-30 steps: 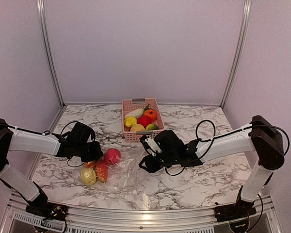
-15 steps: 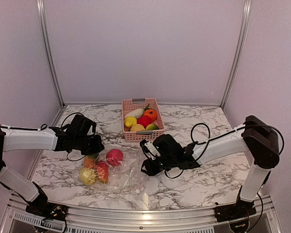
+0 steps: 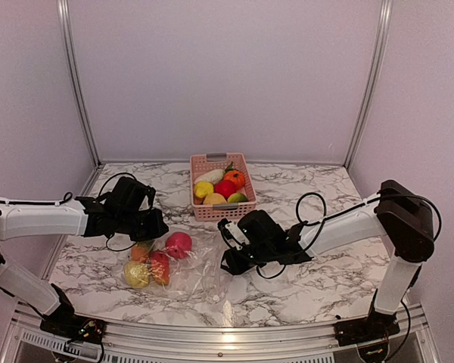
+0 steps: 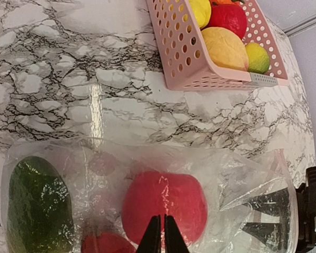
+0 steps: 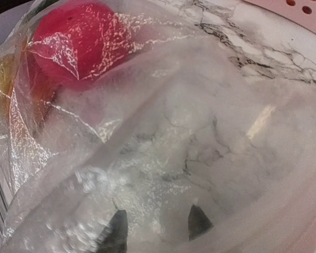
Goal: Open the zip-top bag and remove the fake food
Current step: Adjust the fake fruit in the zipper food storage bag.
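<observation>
Left jaws closed tip to tip, right jaws spread, bag lying on the desk between them.
Left jaws are sitting pressed together, tips [image 4: 154,237] right over the round red fruit [image 4: 166,203] inside the zip-top bag [image 4: 242,174]; whether any film is caught between them I cannot tell. To their left a dark green piece [image 4: 39,203] is lying in the same bag, and a second red piece [image 4: 108,245] is showing just beside the tips. Beyond the left jaws, apart from the bag, the pink basket [image 4: 181,58] is holding more fake food [image 3: 225,187]: yellow, red, peach and green pieces. Right jaws are standing open with a clear gap, tips [image 5: 116,229] blurred behind crinkled film, the red fruit lying ahead and to their left. Bag is resting on the marble desk [image 3: 310,283], a yellow piece [image 3: 136,274] lying at the end farthest from the right jaws.
</observation>
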`<action>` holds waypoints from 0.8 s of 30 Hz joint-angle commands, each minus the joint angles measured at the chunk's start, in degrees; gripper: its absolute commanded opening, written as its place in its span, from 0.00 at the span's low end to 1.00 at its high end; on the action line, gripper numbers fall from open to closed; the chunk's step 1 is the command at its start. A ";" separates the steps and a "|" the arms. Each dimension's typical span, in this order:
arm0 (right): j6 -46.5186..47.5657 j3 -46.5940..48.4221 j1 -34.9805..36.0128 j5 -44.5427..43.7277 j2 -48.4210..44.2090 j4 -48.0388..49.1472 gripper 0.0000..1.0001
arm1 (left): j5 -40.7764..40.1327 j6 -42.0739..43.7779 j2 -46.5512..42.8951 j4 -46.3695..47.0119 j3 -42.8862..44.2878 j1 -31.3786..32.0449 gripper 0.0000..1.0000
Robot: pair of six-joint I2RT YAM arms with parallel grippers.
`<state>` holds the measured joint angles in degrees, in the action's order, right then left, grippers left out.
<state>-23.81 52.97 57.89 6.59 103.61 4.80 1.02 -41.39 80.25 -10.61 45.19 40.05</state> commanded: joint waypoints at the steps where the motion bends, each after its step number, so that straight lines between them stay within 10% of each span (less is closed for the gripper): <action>1: 0.07 0.64 0.36 0.00 0.87 0.55 0.38 | -0.66 -1.25 2.64 0.85 -1.95 0.50 0.04; 24: 3.58 0.63 1.23 -2.24 -2.20 1.08 0.44 | -1.53 1.08 6.90 2.56 0.08 3.80 0.04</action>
<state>-22.59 52.99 58.00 6.00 103.50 4.82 0.99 -42.04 89.78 -6.26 43.05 43.57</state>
